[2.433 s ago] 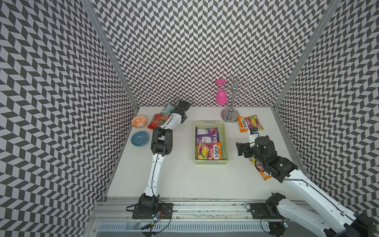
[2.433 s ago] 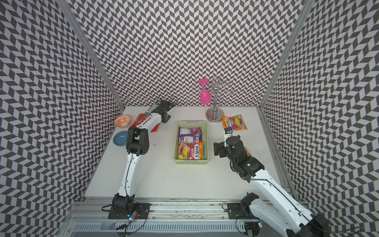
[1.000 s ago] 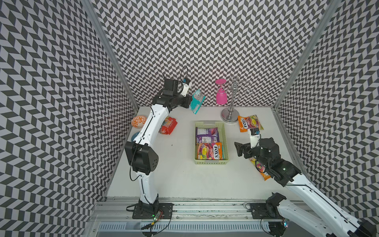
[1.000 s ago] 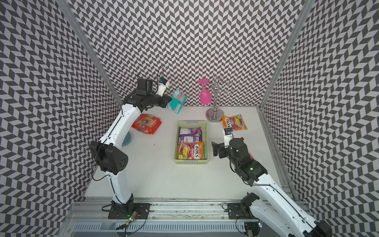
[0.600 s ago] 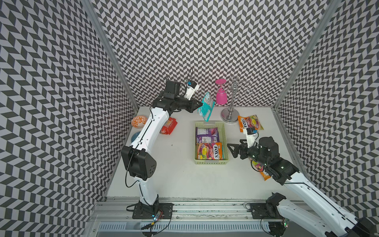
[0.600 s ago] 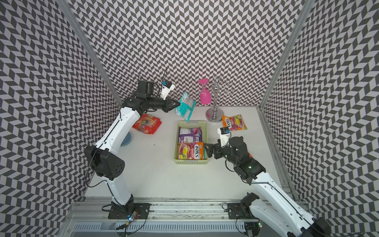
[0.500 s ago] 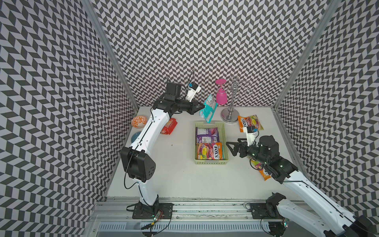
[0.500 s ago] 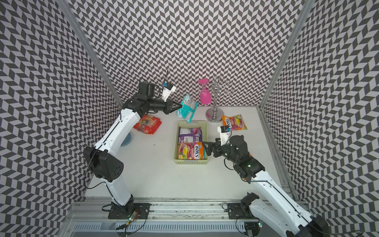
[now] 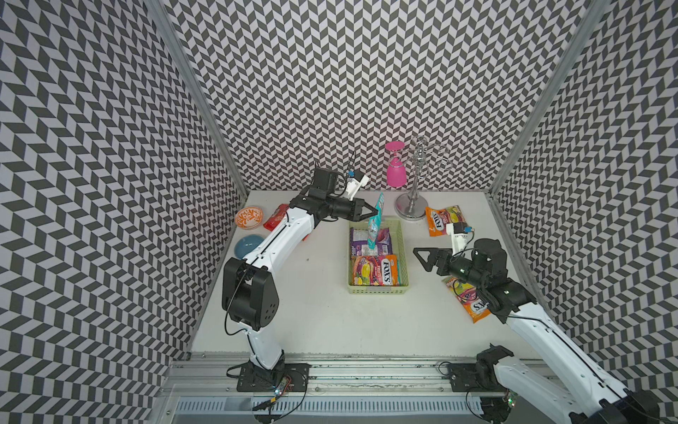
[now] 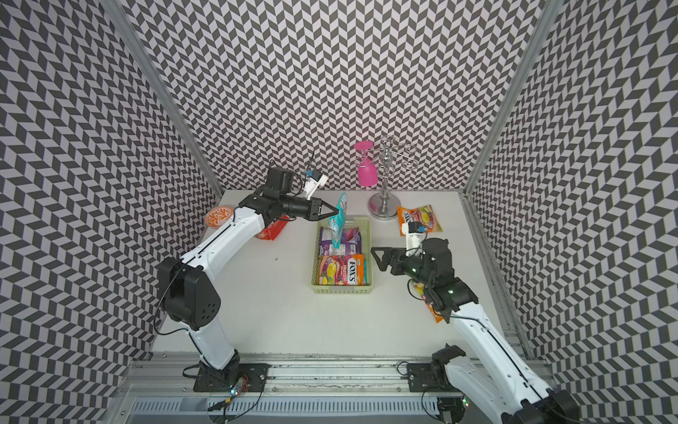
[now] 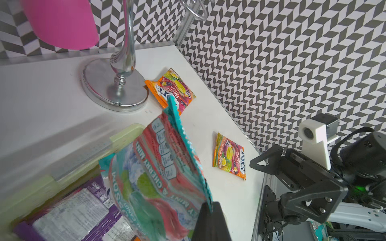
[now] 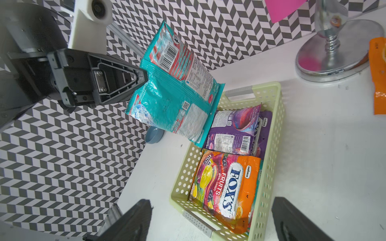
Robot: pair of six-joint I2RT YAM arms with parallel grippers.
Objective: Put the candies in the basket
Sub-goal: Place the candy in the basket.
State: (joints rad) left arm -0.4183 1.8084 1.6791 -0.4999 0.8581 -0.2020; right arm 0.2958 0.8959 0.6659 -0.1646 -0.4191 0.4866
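Note:
My left gripper (image 9: 375,213) is shut on the edge of a teal candy bag (image 9: 375,225), which hangs above the far end of the pale green basket (image 9: 403,253). In the basket lie a purple bag (image 9: 367,245) and an orange FOX'S bag (image 9: 374,272). Two more orange candies lie on the table: one (image 9: 439,220) beside the stand, one (image 9: 471,303) partly under my right arm. A red bag (image 9: 276,216) lies at the far left. My right gripper (image 9: 421,258) is open and empty, just right of the basket and pointing at it. The right wrist view shows the teal bag (image 12: 177,100) above the basket's rim (image 12: 271,146).
A chrome stand (image 9: 412,209) with a pink glass (image 9: 396,172) hanging on it stands behind the basket. An orange patterned bowl (image 9: 249,217) and a blue bowl (image 9: 247,245) sit at the far left by the wall. Chevron-patterned walls enclose three sides.
My left arm has carried the teal bag rightward and up, from the back left to over the basket's far end. My right gripper has swung toward the basket's right side.

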